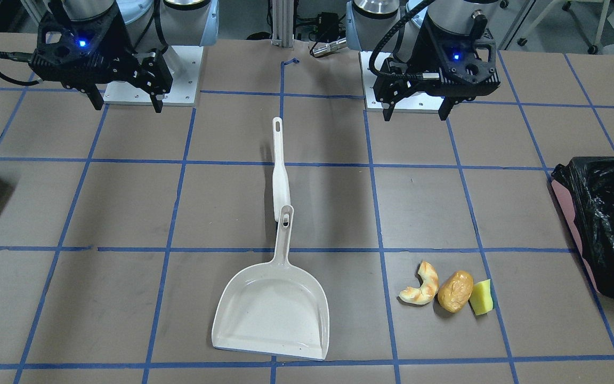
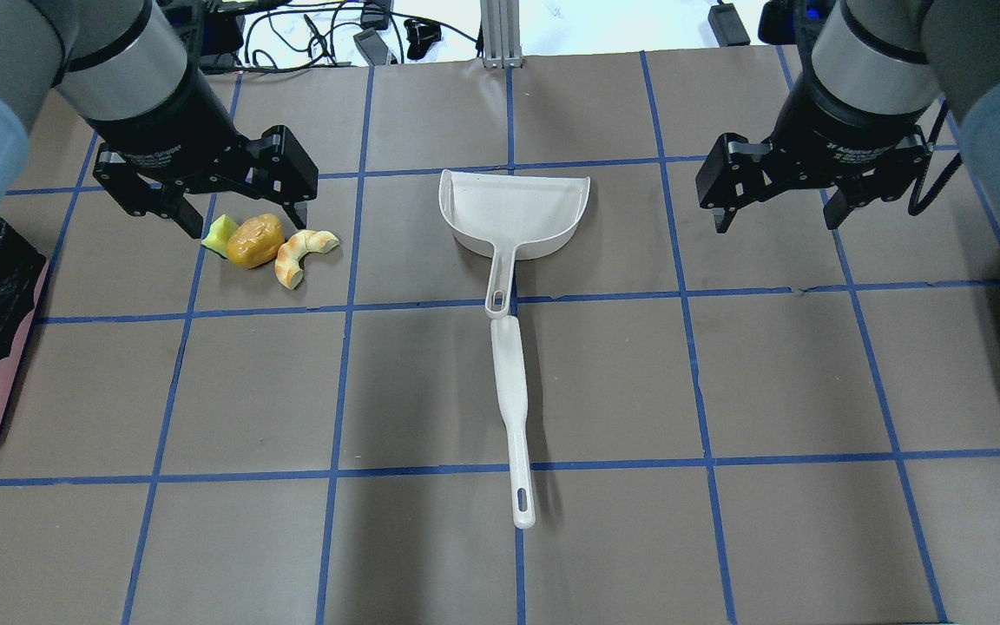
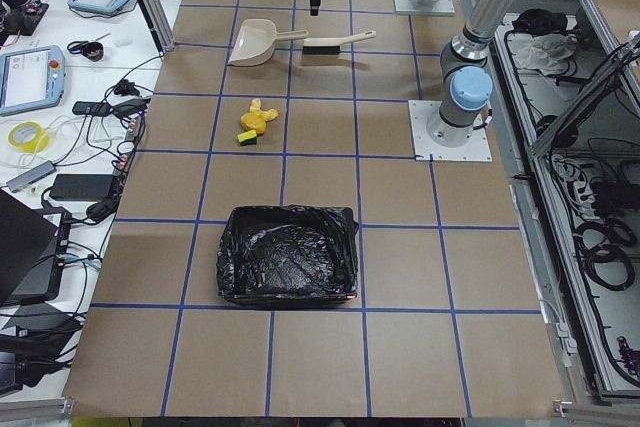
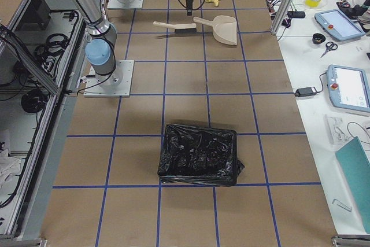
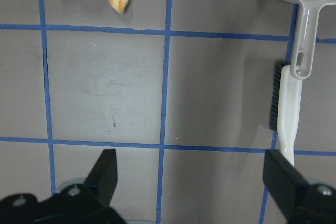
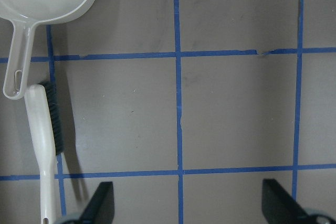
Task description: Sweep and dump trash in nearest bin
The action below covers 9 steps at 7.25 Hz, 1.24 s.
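The left gripper (image 1: pixel 417 114) and right gripper (image 1: pixel 127 106) hang spread, empty. We take brush (image 1: pixel 280 176) and dustpan (image 1: pixel 275 309) by their handles at centre, then sweep the trash (image 1: pixel 455 292) lying far left, near the bin (image 1: pixel 571 226)

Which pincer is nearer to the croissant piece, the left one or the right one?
Left. The left pincer hangs on the same side of the dustpan as the croissant piece, towards the robot's base. The right pincer hangs beyond the dustpan, much farther away.
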Each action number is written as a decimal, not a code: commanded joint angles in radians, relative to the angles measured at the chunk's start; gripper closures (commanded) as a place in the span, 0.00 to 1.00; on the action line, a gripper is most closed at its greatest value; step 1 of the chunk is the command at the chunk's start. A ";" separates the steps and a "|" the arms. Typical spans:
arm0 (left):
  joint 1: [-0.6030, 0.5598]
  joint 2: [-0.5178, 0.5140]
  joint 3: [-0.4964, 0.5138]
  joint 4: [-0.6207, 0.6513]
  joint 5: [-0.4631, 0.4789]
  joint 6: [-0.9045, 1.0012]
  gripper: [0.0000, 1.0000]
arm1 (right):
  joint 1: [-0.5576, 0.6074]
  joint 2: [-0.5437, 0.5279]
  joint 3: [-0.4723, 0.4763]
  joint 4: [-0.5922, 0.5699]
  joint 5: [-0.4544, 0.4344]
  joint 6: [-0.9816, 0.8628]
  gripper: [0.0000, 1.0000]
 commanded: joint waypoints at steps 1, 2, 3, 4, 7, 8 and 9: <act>0.002 -0.003 -0.003 0.000 0.000 0.007 0.00 | 0.000 0.003 0.003 0.000 0.007 -0.005 0.00; 0.008 -0.006 -0.004 0.000 -0.001 0.014 0.00 | 0.006 0.018 0.003 0.003 0.004 0.007 0.00; 0.006 -0.008 -0.004 0.000 -0.001 0.014 0.00 | 0.029 0.049 0.007 -0.001 0.001 0.015 0.00; 0.003 -0.012 -0.007 -0.008 0.000 0.014 0.00 | 0.071 0.063 0.011 -0.010 0.010 0.043 0.00; 0.021 -0.060 -0.003 0.021 -0.006 0.036 0.00 | 0.221 0.099 0.098 -0.065 0.012 0.128 0.00; 0.023 -0.111 0.002 0.122 -0.003 0.040 0.00 | 0.268 0.103 0.157 -0.131 0.010 0.174 0.00; 0.023 -0.174 0.022 0.170 -0.001 0.025 0.00 | 0.319 0.104 0.225 -0.215 0.007 0.222 0.00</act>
